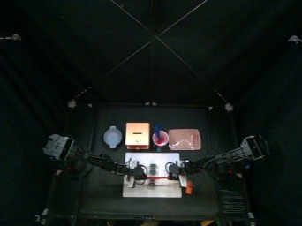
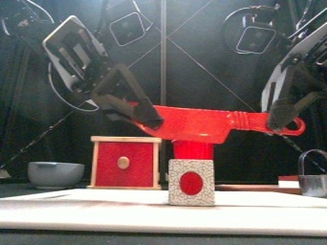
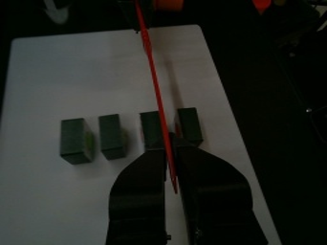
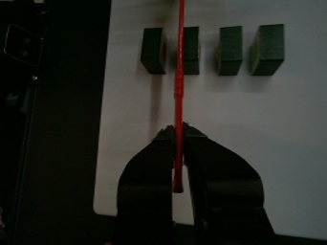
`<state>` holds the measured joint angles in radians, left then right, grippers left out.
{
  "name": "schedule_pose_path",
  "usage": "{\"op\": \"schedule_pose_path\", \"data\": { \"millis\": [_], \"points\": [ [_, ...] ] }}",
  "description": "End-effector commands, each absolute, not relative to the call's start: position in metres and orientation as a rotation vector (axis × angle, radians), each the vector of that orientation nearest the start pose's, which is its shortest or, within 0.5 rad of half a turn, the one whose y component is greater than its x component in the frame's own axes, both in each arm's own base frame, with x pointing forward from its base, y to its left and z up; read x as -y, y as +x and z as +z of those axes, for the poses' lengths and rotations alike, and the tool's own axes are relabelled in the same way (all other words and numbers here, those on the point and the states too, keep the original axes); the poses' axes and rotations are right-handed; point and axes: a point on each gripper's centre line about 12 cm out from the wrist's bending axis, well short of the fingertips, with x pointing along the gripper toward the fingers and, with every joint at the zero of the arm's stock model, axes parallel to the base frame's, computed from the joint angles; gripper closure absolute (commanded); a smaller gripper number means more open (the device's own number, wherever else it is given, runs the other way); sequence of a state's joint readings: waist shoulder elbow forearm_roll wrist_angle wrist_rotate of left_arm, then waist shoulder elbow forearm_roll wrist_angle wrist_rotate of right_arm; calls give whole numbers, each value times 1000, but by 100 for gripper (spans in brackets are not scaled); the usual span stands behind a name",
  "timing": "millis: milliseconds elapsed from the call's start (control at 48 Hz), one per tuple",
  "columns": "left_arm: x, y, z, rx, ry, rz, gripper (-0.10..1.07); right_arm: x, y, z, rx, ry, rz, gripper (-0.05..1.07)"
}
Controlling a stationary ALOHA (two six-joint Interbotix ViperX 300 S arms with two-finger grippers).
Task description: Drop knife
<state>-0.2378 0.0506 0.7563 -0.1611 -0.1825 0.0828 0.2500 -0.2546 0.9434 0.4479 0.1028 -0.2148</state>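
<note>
The knife (image 2: 192, 122) is red and hangs level above the white board (image 2: 76, 206), held at both ends. My left gripper (image 2: 132, 110) is shut on its blade end and my right gripper (image 2: 274, 117) is shut on its handle end. In the top view the knife (image 1: 162, 179) lies between the left gripper (image 1: 140, 171) and the right gripper (image 1: 185, 174). The left wrist view shows the knife (image 3: 151, 67) edge-on as a thin red line running out from the left gripper (image 3: 173, 165). The right wrist view shows the same thin knife (image 4: 179, 67) held in the right gripper (image 4: 179, 145).
Several dark blocks (image 3: 111, 135) stand in a row on the board (image 3: 52, 86) under the knife; the front view shows one as a speckled block with a red dot (image 2: 192, 184). Behind the board stand a grey bowl (image 1: 112, 136), an orange box (image 1: 138, 135), a small bowl (image 1: 161, 137) and a pink tray (image 1: 185, 138).
</note>
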Motion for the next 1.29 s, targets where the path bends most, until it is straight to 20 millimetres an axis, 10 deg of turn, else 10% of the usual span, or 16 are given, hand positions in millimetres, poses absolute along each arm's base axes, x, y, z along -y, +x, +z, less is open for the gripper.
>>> {"op": "schedule_pose_path", "data": {
  "millis": [0,479,1271],
  "points": [
    [75,370,154,-593,20,-163,49,-75,281,170,-802,136,200,64],
    [44,377,182,-472,-5,-82,4,-52,260,217,-681,172,176,63],
    [21,347,196,-226,-24,-3,2,-35,226,219,-945,557,-8,63]
  ]
}}
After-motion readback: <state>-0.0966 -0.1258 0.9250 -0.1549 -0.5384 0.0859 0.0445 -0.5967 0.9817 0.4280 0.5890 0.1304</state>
